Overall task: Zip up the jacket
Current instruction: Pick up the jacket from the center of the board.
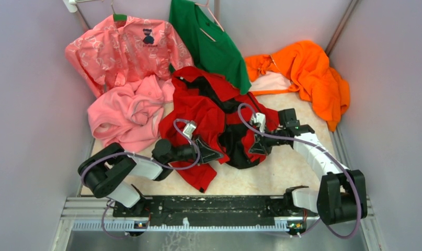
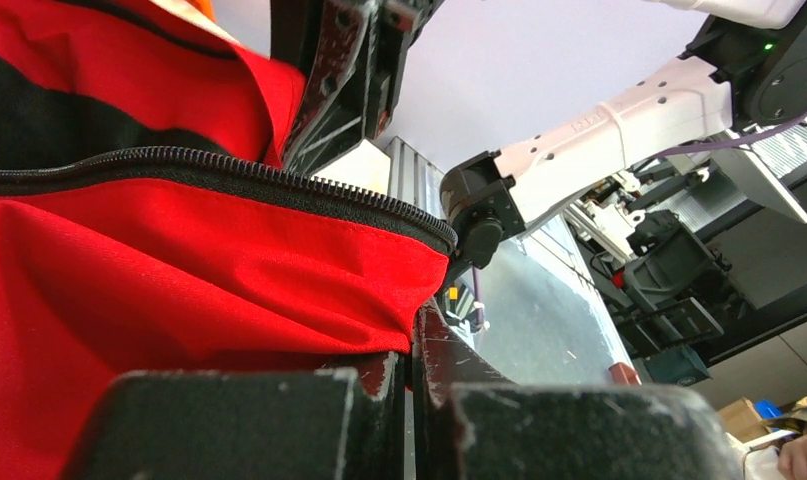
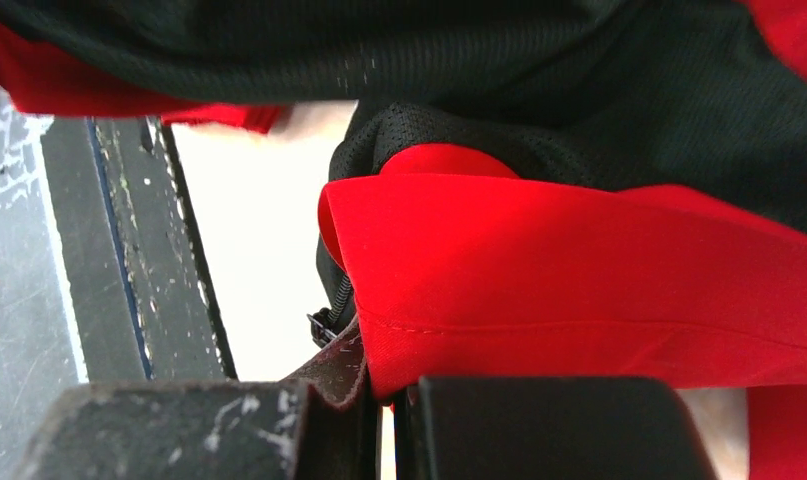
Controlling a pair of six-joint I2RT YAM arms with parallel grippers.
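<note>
The red jacket [image 1: 206, 107] lies crumpled and open at the table's middle, its dark lining facing up. My left gripper [image 1: 215, 155] sits at its near left flap. In the left wrist view the left gripper [image 2: 416, 365] is shut on a corner of red cloth [image 2: 179, 280], just below the end of the dark zipper [image 2: 229, 175]. My right gripper [image 1: 257, 148] is at the jacket's near right edge. In the right wrist view that gripper [image 3: 387, 400] is shut on the red hem [image 3: 539, 280], beside the zipper's bottom end [image 3: 329, 315], under black mesh lining [image 3: 579, 130].
A pink fleece [image 1: 127, 112] lies left of the jacket, touching it. A pink patterned shirt [image 1: 125, 49] and a green garment [image 1: 211, 44] hang at the back. An orange garment [image 1: 308, 73] is heaped back right. A black rail [image 1: 198, 206] runs along the near edge.
</note>
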